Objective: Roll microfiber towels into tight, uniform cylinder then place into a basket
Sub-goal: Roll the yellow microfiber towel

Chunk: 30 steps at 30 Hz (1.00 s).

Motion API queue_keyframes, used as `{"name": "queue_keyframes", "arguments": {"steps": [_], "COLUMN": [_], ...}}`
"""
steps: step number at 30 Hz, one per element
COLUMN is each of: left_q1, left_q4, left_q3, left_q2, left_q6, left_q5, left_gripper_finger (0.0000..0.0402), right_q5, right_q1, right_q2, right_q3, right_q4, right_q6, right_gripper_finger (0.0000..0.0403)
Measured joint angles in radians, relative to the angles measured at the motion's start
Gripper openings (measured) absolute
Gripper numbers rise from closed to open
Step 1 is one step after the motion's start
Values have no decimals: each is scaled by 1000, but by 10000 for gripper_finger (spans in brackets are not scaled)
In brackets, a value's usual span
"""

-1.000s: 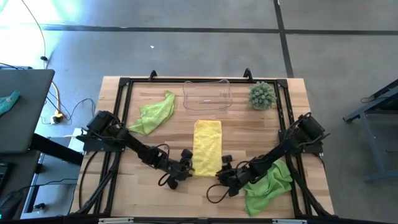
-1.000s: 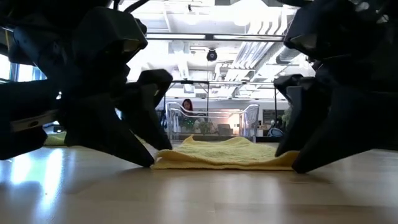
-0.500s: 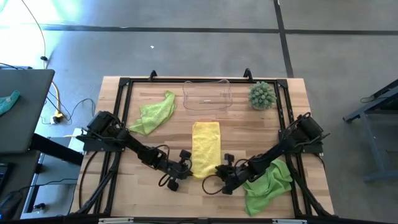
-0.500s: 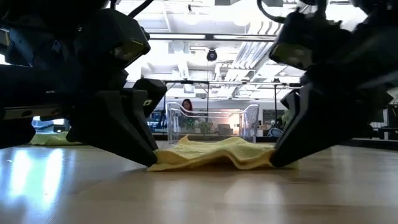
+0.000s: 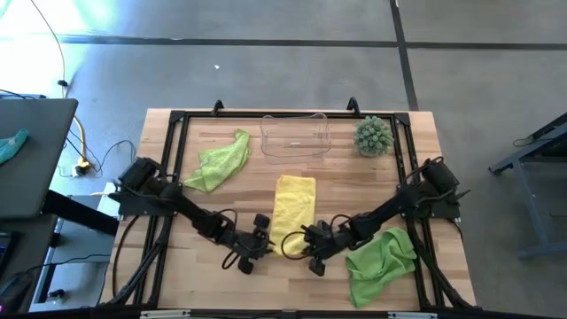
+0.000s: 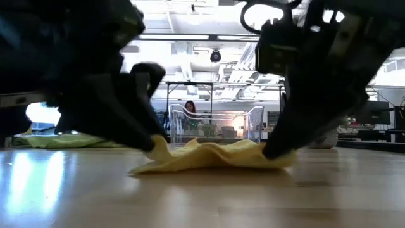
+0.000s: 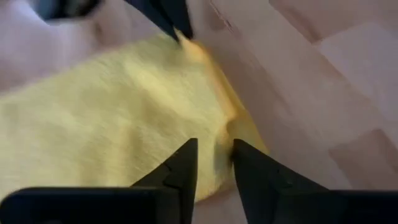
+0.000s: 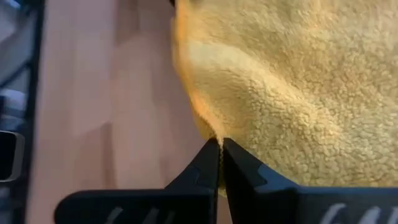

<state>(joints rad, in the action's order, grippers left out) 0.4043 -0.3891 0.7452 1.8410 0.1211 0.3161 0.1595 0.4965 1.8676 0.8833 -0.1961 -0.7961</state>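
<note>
From table height we see the yellow towel (image 6: 212, 157) bunched up in a low hump between the two grippers, a rise the overhead camera flattens out. The right wrist camera shows the right gripper (image 8: 219, 148) with fingers pressed together on the towel's near corner edge, a thin fold of pile caught between the tips. The left wrist camera shows the left gripper (image 7: 214, 158) with a narrow gap between its fingers, yellow cloth lying in that gap; we cannot tell whether they actually squeeze it.

From above, both arms reach low and inward from the table's side rails, elbows bent, the left gripper (image 5: 259, 243) and right gripper (image 5: 312, 245) meeting at the towel's near end. The yellow towel (image 5: 292, 206) lies mid-table, long axis running near to far, far end pointing at the clear basket (image 5: 295, 136). One green towel (image 5: 381, 257) lies crumpled by the right arm, another green towel (image 5: 220, 160) at the far left. A spiky green plant (image 5: 373, 135) stands beside the basket.
</note>
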Motion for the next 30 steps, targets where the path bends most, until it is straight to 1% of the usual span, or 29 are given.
{"name": "queue_keyframes", "arguments": {"steps": [5,7,11,14,18,21,24,30], "left_q1": [30,39,53,59,62,62,52,-5], "left_q4": [52,58,48,49,48,47,47,50], "left_q3": [0,0,0,0,0,0,0,0], "left_q2": [-81,-101,-116,-117,-117,-117,-116,-111], "left_q6": [65,73,73,68,66,64,40,-17], "left_q5": [147,176,193,193,193,180,131,24], "left_gripper_finger": [112,114,115,115,115,115,115,115], "right_q5": [7,39,90,127,129,126,121,120], "right_q1": [0,-3,-25,-45,-67,-78,-79,-77], "right_q2": [-48,-61,-62,-62,-62,-62,-62,-61], "right_q3": [0,1,1,1,1,2,1,2], "right_q4": [-4,7,62,107,120,171,217,215], "right_q6": [-19,-46,-131,-176,-193,-230,-254,-237], "right_gripper_finger": [1,1,1,1,1,0,0,0]}}
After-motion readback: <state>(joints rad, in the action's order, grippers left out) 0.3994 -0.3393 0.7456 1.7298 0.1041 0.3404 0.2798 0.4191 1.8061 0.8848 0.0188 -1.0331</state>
